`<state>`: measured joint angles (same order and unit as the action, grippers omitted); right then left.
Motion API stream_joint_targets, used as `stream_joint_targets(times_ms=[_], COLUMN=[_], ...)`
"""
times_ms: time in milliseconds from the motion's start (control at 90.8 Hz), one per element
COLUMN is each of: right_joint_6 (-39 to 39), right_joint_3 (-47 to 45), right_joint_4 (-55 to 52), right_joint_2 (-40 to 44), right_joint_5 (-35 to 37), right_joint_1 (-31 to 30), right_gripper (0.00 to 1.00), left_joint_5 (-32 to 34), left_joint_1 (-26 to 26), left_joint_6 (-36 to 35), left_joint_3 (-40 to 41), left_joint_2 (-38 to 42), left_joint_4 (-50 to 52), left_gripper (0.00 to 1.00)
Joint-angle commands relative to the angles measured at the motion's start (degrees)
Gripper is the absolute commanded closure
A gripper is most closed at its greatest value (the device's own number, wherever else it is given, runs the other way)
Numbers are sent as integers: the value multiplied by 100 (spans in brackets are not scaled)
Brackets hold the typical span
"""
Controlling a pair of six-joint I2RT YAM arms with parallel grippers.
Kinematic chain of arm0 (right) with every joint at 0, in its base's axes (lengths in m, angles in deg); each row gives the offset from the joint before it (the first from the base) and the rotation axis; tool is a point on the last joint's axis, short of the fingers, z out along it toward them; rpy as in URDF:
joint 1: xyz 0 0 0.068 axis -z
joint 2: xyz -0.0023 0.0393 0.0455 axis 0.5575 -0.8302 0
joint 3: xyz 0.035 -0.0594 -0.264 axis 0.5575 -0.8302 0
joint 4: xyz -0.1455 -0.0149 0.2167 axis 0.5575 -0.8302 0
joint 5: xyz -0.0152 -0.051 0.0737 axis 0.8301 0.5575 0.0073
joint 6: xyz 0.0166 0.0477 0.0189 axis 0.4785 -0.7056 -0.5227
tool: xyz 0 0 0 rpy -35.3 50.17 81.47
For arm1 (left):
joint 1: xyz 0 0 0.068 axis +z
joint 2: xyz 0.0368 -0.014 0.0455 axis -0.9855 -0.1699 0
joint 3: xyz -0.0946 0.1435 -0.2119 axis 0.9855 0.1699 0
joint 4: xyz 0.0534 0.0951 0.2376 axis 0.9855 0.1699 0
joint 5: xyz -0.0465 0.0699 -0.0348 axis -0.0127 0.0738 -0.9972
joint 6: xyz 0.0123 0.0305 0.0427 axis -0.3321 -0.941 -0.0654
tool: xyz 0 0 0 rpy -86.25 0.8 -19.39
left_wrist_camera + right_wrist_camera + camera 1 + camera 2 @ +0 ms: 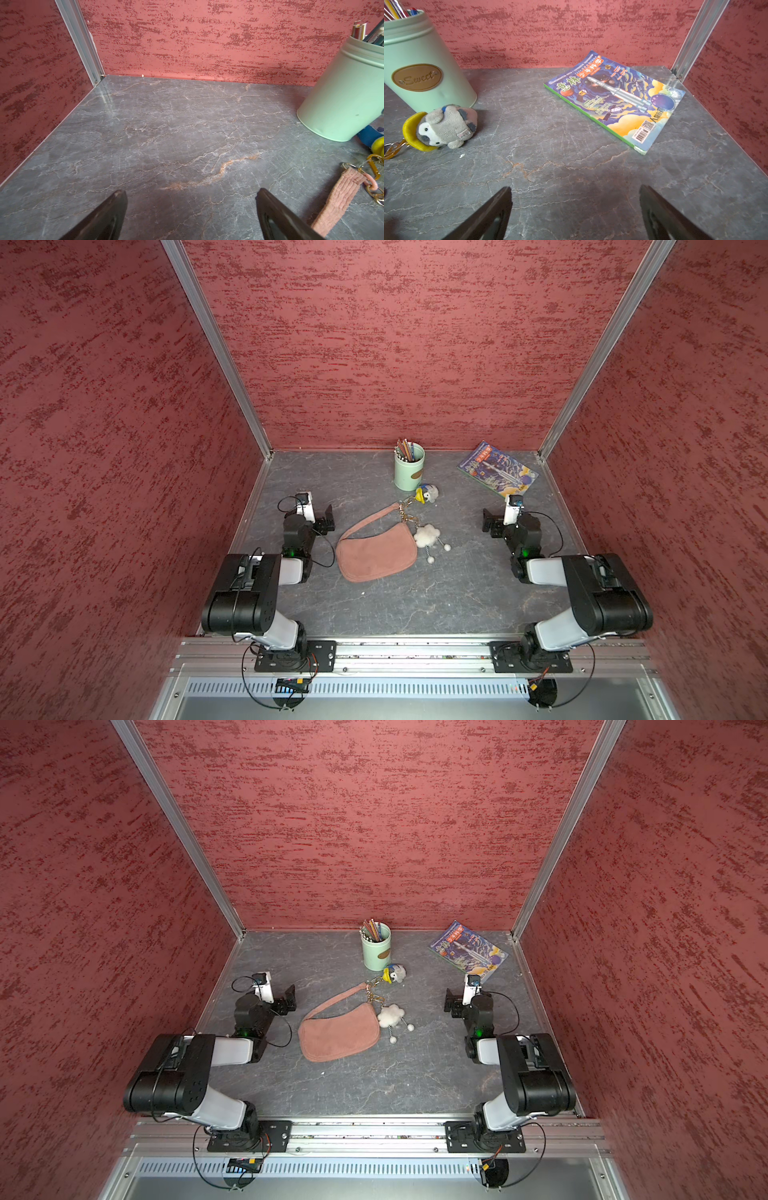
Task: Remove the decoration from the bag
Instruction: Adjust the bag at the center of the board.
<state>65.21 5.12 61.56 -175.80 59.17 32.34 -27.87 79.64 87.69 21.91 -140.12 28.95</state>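
The left pincer [191, 191] and right pincer [575, 187] stood wide open, empty, touching nothing. Between them the bag [376, 558] lay lengthwise pincer-to-pincer, strap [365, 523] reaching ahead.

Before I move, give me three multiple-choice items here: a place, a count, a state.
1. Where does the pencil cup stand relative to the bag?
A) beyond it, near the back wall
B) on it
C) nearer the arm bases
2. How many plush charms lie by the strap end?
A) one
B) two
C) four
3. Left gripper and right gripper are:
A) both open, empty
B) both shut
C) left shut on strap

A, cup by the wall; B, grey charm and white charm; A, jaws apart, nothing between.
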Motion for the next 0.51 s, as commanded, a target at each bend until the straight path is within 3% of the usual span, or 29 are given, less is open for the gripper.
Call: stream_joint_targets(times_ms=[0, 242, 331, 375, 430, 496], right_joint_6=[-86, -1722, -2494, -2737, -2858, -3346], right_joint_3=[799, 2537, 2990, 3171, 3201, 3225], right_joint_4=[-1413, -5300, -6056, -6282, -6188, -6258], right_joint_2=[570, 1185, 1244, 1218, 1157, 1029], right_joint_5=[364, 662, 194, -535, -1578, -1947], right_joint_1=[5, -29, -8, 65, 85, -28], right_gripper=[2, 2, 2, 2, 2, 10], left_joint_5=[536, 2233, 2626, 2756, 2375, 690], left_joint_1=[-198, -1325, -1316, -1206, -899, -161], left_joint_6=[-217, -522, 250, 1034, 2294, 2864], left_joint_3=[-71, -743, -1115, -1372, -1759, -1933], left_joint_2=[345, 1267, 1714, 1914, 2147, 2313], left_joint_4=[212, 2159, 3348, 4172, 5317, 5950], left_gripper=[0, 0, 0, 0, 0, 0])
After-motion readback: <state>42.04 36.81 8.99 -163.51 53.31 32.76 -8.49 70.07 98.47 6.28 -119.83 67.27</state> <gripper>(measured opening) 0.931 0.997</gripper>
